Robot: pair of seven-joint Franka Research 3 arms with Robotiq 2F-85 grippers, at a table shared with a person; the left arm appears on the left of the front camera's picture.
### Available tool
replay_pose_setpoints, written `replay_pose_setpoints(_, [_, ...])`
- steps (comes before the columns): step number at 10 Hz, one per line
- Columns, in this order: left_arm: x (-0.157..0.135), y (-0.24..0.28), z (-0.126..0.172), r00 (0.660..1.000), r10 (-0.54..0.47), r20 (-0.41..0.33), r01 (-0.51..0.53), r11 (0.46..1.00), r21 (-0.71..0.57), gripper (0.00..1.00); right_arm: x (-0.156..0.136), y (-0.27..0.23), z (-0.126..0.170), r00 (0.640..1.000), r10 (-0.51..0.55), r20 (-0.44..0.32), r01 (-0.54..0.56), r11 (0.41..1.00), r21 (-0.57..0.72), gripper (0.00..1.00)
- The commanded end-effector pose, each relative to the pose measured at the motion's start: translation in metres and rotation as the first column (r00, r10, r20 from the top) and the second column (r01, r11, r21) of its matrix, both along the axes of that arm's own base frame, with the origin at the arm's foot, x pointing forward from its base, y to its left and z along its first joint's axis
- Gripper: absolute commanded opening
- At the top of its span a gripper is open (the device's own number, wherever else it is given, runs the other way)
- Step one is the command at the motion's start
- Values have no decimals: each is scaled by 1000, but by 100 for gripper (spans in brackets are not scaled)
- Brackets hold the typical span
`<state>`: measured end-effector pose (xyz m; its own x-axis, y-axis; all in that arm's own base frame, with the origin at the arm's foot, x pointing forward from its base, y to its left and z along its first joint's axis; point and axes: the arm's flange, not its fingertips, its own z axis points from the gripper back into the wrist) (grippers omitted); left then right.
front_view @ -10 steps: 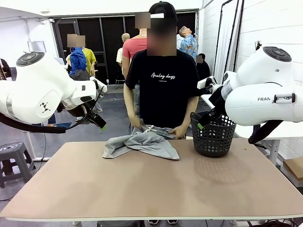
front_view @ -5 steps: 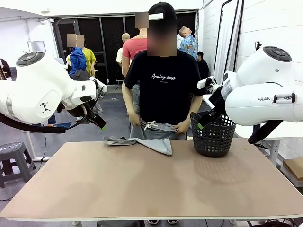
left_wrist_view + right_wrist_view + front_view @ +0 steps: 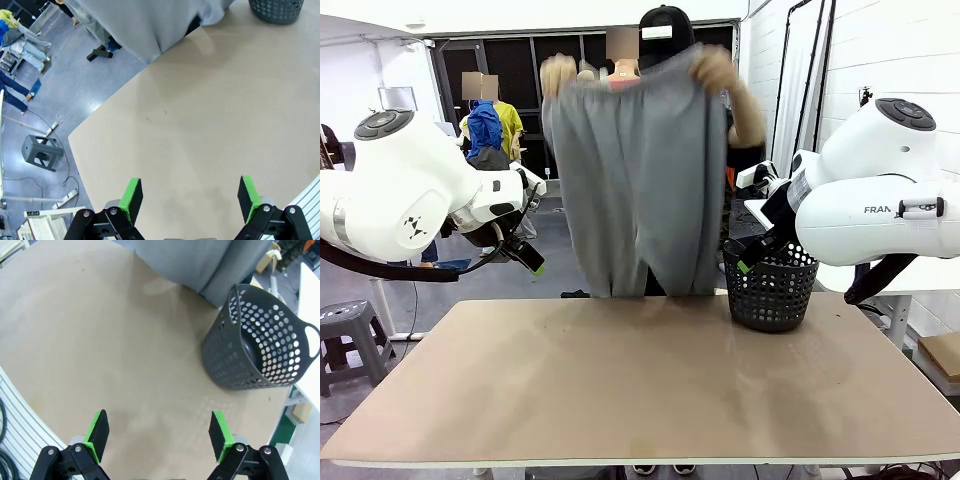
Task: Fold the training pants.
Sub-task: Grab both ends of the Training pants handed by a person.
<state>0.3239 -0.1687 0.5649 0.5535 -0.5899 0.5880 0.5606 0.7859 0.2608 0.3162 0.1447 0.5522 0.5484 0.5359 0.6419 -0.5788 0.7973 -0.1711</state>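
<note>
Up off the table (image 3: 640,390) since a moment ago, the training pants (image 3: 635,170) hang full-length from the person's raised hands (image 3: 713,68) over its far edge. A black basket (image 3: 770,295) stands just beside them. The left end effector (image 3: 190,197) and the right end effector (image 3: 158,435) gape wide, holding nothing.

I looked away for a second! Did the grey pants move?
Yes. The training pants went up: they lay bunched on the table beside the basket; now they hang high above it.
</note>
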Motion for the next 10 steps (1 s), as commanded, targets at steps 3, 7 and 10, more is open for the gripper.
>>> replay_pose_setpoints(3, [0, -1, 0, 1000, -1, -5, 1, 1000, 4, 100, -2, -1, 0, 1000, 2, -8, -2, 1000, -5, 100])
replay_pose_setpoints(7, [0, -1, 0, 1000, -1, -5, 1, 1000, 4, 100, -2, -1, 0, 1000, 2, -8, -2, 1000, -5, 100])
replay_pose_setpoints(10, [0, -1, 0, 1000, -1, -5, 1, 1000, 4, 100, -2, -1, 0, 1000, 2, -8, -2, 1000, -5, 100])
